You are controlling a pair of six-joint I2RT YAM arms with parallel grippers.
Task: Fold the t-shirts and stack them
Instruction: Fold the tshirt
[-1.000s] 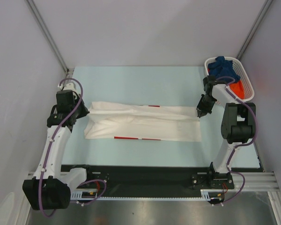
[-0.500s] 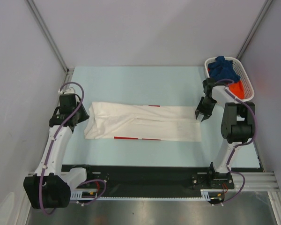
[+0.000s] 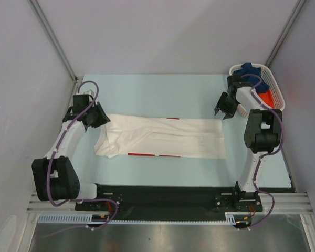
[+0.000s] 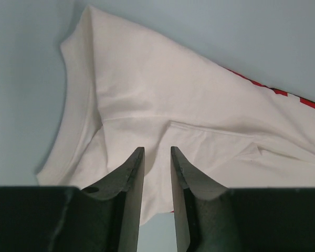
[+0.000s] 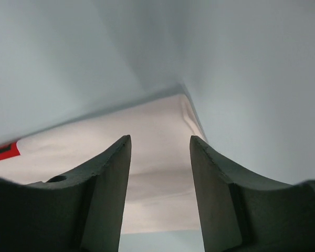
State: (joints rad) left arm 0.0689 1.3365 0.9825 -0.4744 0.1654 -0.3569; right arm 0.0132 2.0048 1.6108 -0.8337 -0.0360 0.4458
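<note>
White t-shirt [image 3: 163,137] lies at middle of table [image 3: 163,94], long lengthwise-folded strip. Basket [image 3: 277,90] holds dark blue shirt [image 3: 250,72] and orange shirt [image 3: 268,98]. Both arms have backed off its ends. Left gripper [image 4: 157,152] narrowly apart, right gripper [image 5: 160,142] wider, both empty. Crosswise fold probably next.

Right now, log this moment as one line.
white shirt: long folded strip, flat | left gripper: open, empty, at its left end | right gripper: open, empty, near its right end | basket: blue shirt, orange shirt

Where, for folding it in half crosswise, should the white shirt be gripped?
At its short ends, from outside: the white shirt lies flat as a long strip, so probably left gripper pinches the left edge, right gripper the right edge.
</note>
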